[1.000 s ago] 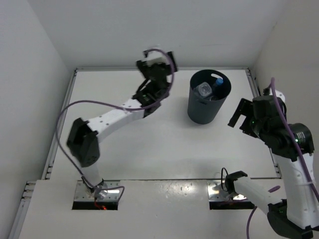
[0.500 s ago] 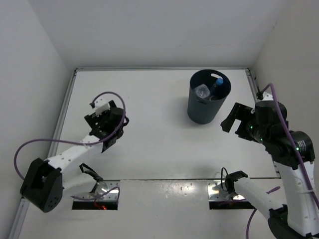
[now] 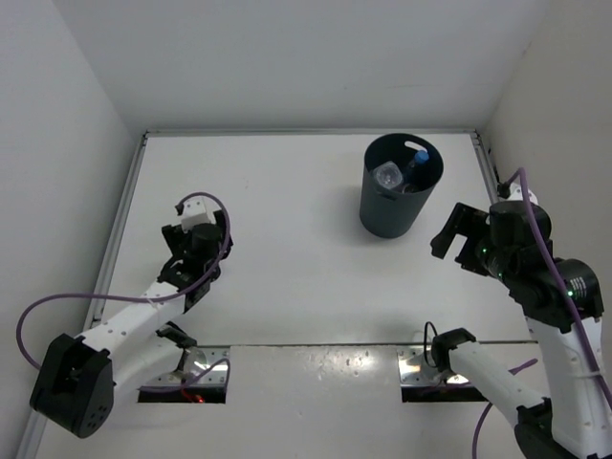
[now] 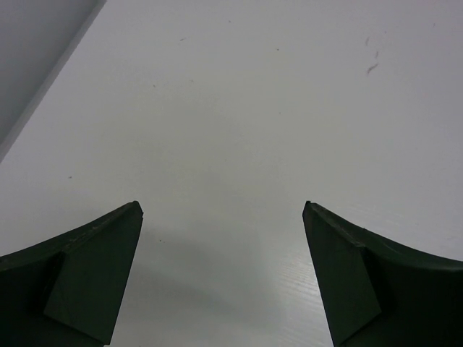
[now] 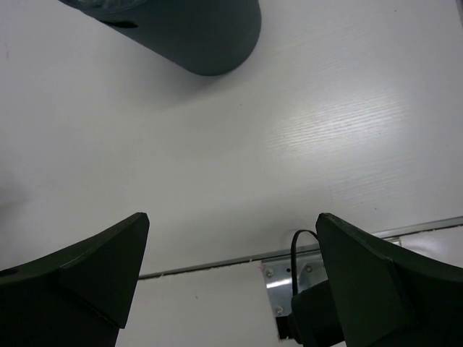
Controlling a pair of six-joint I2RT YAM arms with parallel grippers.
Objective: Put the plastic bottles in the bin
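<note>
Only the top view looks down into the bin [image 3: 387,215]. Two bottles lie inside: a blue-capped bottle [image 3: 417,158] against the far-right wall and a clear bottle [image 3: 390,175] nearer the middle. The blue-capped one leans, its long axis tilted and its cap up toward the far-right rim. How the clear one lies is too small to tell. The bin stands upright on the far right part of the table [image 3: 287,191], mouth up and long axis vertical.

The right wrist view shows what the top view does not. The right gripper [image 5: 233,217] has its dark fingers spread wide with nothing between them but bare table. The bin's dark outer wall [image 5: 195,29] fills the top of that view, well apart from the fingertips. A metal plate [image 5: 275,289] and a black cable [image 5: 296,238] sit at the bottom edge.

The left wrist view shows the left gripper [image 4: 222,206] equally wide and empty over bare white table. The foot of the side wall [image 4: 36,43] cuts across the upper left corner. No bin or bottle appears there. From above, that arm is folded over the table's left side, far from the bin.
</note>
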